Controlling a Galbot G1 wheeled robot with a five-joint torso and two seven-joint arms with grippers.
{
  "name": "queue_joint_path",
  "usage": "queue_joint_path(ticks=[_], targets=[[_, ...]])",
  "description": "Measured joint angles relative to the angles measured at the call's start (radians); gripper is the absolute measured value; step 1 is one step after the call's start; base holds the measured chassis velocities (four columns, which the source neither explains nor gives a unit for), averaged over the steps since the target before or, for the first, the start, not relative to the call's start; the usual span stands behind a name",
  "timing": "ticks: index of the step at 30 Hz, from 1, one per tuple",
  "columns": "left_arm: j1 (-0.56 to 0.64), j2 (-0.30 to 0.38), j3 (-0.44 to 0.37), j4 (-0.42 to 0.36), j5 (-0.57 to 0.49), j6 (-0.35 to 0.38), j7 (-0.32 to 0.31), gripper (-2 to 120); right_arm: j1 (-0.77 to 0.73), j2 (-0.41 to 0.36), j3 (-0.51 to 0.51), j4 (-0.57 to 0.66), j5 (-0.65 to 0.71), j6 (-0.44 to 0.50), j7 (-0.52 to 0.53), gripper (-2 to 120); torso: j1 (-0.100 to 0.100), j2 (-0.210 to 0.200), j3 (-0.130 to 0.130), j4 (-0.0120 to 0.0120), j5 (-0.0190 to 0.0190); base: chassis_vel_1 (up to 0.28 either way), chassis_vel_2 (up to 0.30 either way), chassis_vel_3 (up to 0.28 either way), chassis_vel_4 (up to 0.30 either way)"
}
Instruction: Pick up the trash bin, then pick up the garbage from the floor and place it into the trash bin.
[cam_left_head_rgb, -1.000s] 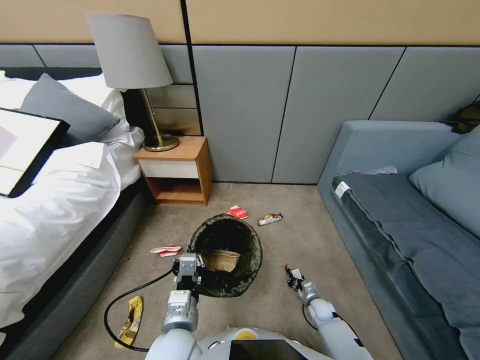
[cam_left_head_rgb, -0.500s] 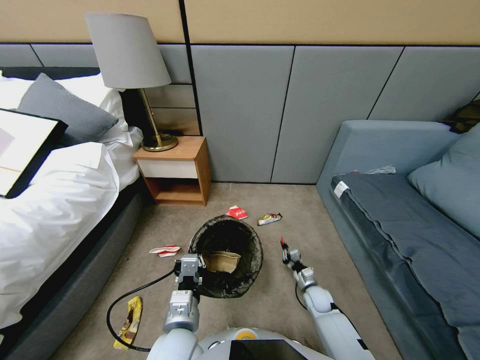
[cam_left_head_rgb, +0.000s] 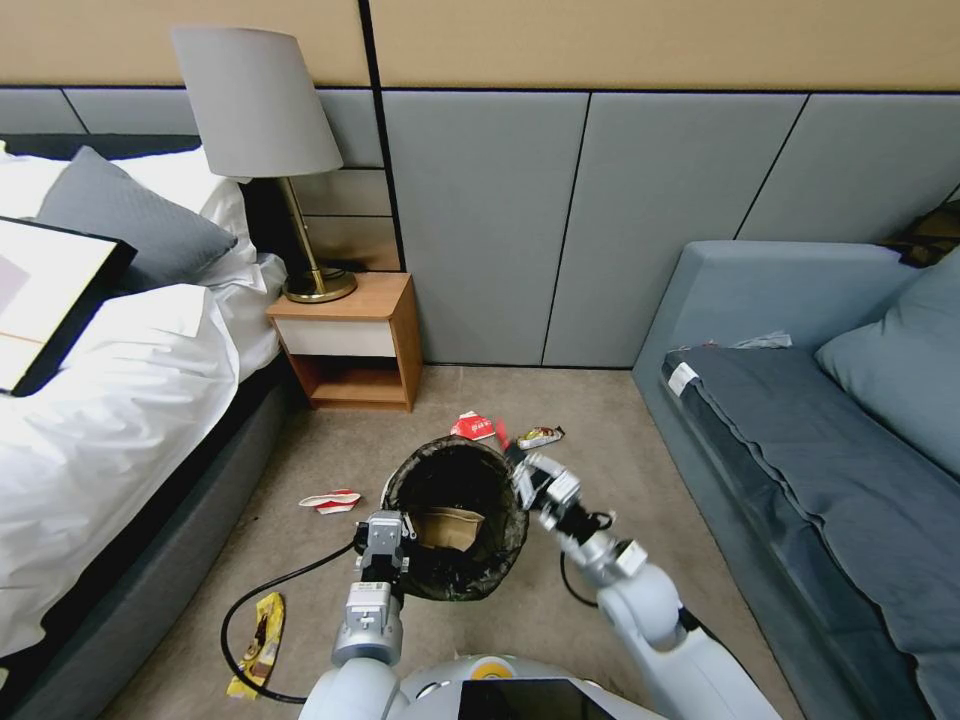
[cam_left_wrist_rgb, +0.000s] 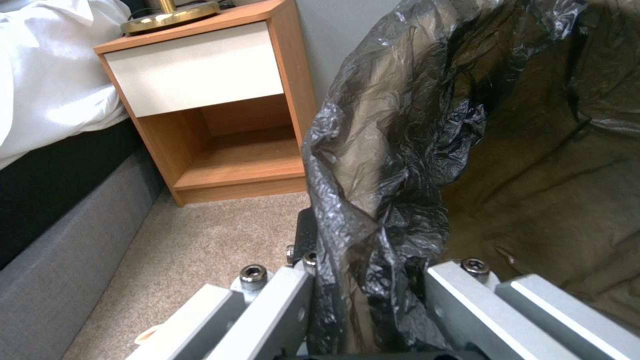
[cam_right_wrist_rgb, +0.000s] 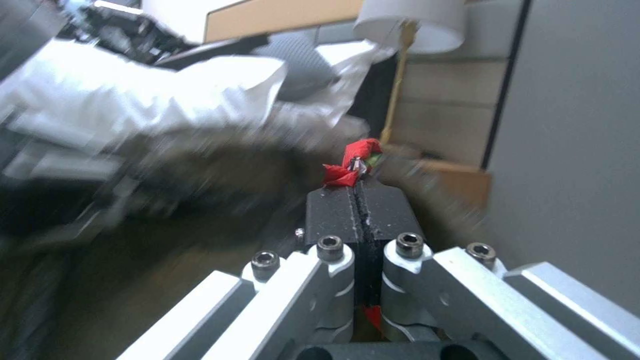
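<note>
The trash bin (cam_left_head_rgb: 497, 524), lined with a crinkled black bag (cam_left_wrist_rgb: 400, 150), is held off the carpet in front of me. My left gripper (cam_left_head_rgb: 385, 540) is shut on its near-left rim, and the bag is pinched between the fingers (cam_left_wrist_rgb: 293, 300). A tan paper piece (cam_left_head_rgb: 445, 526) lies inside. My right gripper (cam_left_head_rgb: 518, 462) is at the bin's far-right rim, shut on a small red wrapper (cam_left_head_rgb: 502, 433) that sticks out past its black pads (cam_right_wrist_rgb: 333, 210). More garbage lies on the floor: a red-and-white pack (cam_left_head_rgb: 472, 425), a brown wrapper (cam_left_head_rgb: 540, 436), a red-and-white piece (cam_left_head_rgb: 330, 500) and a yellow wrapper (cam_left_head_rgb: 258, 640).
A wooden nightstand (cam_left_head_rgb: 350, 345) with a lamp (cam_left_head_rgb: 262, 110) stands at the back wall. The bed (cam_left_head_rgb: 110, 400) runs along the left and a grey sofa (cam_left_head_rgb: 800, 440) along the right. A black cable (cam_left_head_rgb: 270, 590) loops over the carpet by my left arm.
My right arm has risen from the carpet and swung left and forward to the bin's right rim, carrying the red wrapper. The left gripper still holds the bin, which has shifted slightly.
</note>
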Motion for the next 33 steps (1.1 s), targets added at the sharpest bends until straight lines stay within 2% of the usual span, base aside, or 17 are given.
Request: queue_joint_path(ticks=[7,20,22,23,25,26,29,31,33], targets=[[-0.002,0.001,0.001,0.0,-0.001,0.0,0.0,1,-0.021,0.029,-0.03,-0.108,-0.046,0.048,-0.004,0,0.0,0.0,0.0,0.0,0.0,0.0,0.0,0.0,0.0],[-0.002,0.001,0.008,-0.007,-0.002,0.001,0.001,1,0.011,0.073,-0.019,-0.172,-0.049,0.048,-0.003,0,0.0,0.0,0.0,0.0001,-0.0001,0.0,0.0,0.0,0.0],[-0.001,0.001,0.007,-0.008,-0.002,0.001,0.001,1,0.018,0.078,-0.019,-0.175,-0.05,0.043,0.0,8,0.0,0.0,0.0,0.0001,0.0,0.0,0.0,0.0,0.0],[-0.001,0.001,0.007,-0.008,-0.002,0.001,0.001,1,0.018,0.078,-0.019,-0.175,-0.05,0.043,0.0,8,0.0,0.0,0.0,0.0001,0.0,0.0,0.0,0.0,0.0],[-0.001,0.0,0.007,-0.01,-0.001,0.001,0.0,1,0.024,0.081,-0.019,-0.175,-0.054,0.04,0.002,20,0.0,0.0,0.0,0.0001,0.0,0.0,0.0,0.0,0.0],[-0.001,0.0,0.007,-0.01,-0.001,0.001,0.0,1,0.024,0.081,-0.019,-0.175,-0.054,0.04,0.002,20,0.0,0.0,0.0,0.0001,0.0,0.0,0.0,0.0,0.0],[-0.001,-0.001,0.005,-0.01,-0.001,0.001,0.0,1,0.028,0.083,-0.02,-0.175,-0.055,0.037,0.006,34,0.0,0.0,0.0,0.0001,0.0,0.0,0.0,0.0,0.0],[-0.002,-0.001,0.005,-0.01,-0.001,0.001,0.0,1,0.03,0.081,-0.021,-0.175,-0.055,0.036,0.006,37,0.0,0.0,0.0,0.0001,0.0,0.0,0.0,0.0,0.0],[-0.003,-0.003,0.007,-0.01,0.0,0.001,0.0,1,0.034,0.075,-0.021,-0.173,-0.056,0.033,0.006,48,0.0,0.0,0.0,0.0001,0.0,0.0,0.0,0.0,0.0]])
